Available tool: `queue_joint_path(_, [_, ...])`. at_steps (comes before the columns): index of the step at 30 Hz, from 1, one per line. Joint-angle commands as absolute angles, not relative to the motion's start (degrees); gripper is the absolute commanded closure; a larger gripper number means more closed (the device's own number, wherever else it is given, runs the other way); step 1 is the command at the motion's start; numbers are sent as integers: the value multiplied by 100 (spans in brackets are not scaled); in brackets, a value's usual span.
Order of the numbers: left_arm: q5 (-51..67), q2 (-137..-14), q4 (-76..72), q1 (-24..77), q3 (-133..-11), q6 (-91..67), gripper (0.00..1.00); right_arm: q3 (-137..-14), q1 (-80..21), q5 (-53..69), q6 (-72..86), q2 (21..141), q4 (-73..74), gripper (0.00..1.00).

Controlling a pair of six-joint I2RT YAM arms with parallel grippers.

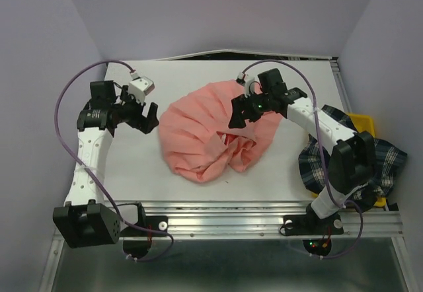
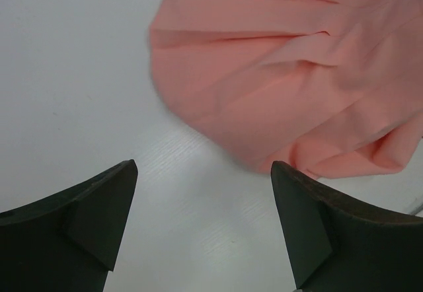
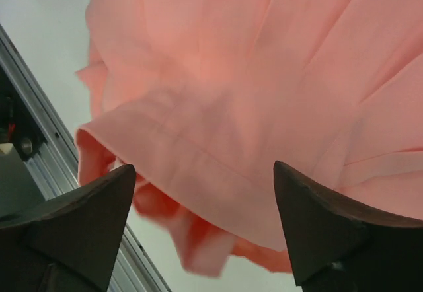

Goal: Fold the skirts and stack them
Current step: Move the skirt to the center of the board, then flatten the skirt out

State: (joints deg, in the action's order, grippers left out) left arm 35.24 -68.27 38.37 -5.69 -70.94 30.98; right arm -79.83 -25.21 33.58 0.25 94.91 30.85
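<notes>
So: salmon-pink skirt [image 1: 210,141] is mid-bench, bunched, with its near edge rolled into loose folds. Judging by the pleats and drape it's light, limp and not slippery. It won't hold shape, and a one-point lift would let it sag and collapse, so it probably wants two pinches well apart on the hem or waistband, then drag flat.

Plaid skirt [image 1: 386,161] is heaped at the right edge of the bench [image 1: 132,173], draped over the yellow bin [image 1: 363,121]. Likely the same soft handling.

Right gripper [image 1: 240,120] is above the pink skirt's right side, jaws spread, nothing pinched. Left gripper [image 1: 147,119] is spread too, over bare bench just beside the left hem.

Unclear:
- Can't locate the pink waistband; the folds hide it.
- Right wrist view shows a stitched edge between the fingers, could be hem.
- Can't tell if the right fingertips touch cloth.
- The right arm covers much of the plaid, and the bin is mostly buried.
</notes>
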Motion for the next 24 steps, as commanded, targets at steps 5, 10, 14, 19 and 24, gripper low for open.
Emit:
queue_joint_path(5, [3121,-6653,3938,542,-6092,4341,7,-7649,-2470,2928,-1625,9203,3902,6])
queue_joint_path(10, [2813,-6662,3683,1335,-5459,4474,9,-6874,-2470,2391,-1776,8763,3920,24])
queue_joint_path(14, [3241,-6522,3437,2028,-5335,4412,11,-6348,-2470,2549,-1644,8570,4069,28])
queue_joint_path(19, [2622,-6442,2517,3355,-5282,4281,11,-5513,-2470,2058,-1249,7991,3903,32])
queue_joint_path(24, [2031,-7118,1811,4463,-5511,4043,7,-5317,-2145,1819,-1011,7805,3665,35])
